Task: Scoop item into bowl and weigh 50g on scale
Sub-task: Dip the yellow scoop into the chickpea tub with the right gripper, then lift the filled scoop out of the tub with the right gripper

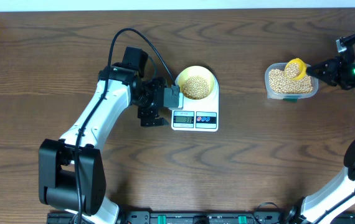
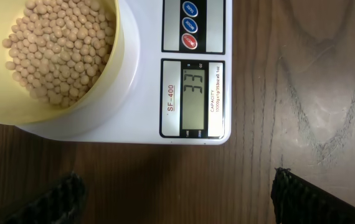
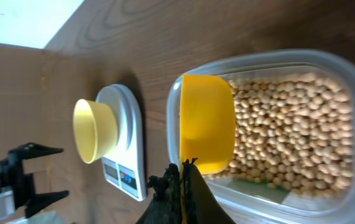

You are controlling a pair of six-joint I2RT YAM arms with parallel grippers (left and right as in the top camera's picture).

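We see a white, flat, rectangular plastic digital scale (image 1: 194,115) lying near the middle of the dark, grained wooden surface (image 1: 258,162). On its platform, toward 12 o'clock, stands a small round pale-yellow bowl (image 1: 209,76) with smooth walls, partly filled with tiny round tan beans (image 1: 195,87) in a loose matte heap. At the scale's 6 o'clock end the grey display (image 2: 194,99) reads 33, beside three round glossy buttons (image 2: 190,25).

The left end effector (image 2: 177,202) is at the scale's 9 o'clock, its black ribbed fingers (image 2: 59,199) spread wide and holding nothing.

At 2 o'clock from the scale, well apart, sits a clear rounded-square plastic container (image 1: 268,84) heaped with more of the same beans. The right end effector (image 3: 180,186) is pressed together on the handle of a bright yellow, smooth plastic scoop (image 3: 207,124), which hangs over the container's 1 o'clock part. From overhead we see beans in its cup.
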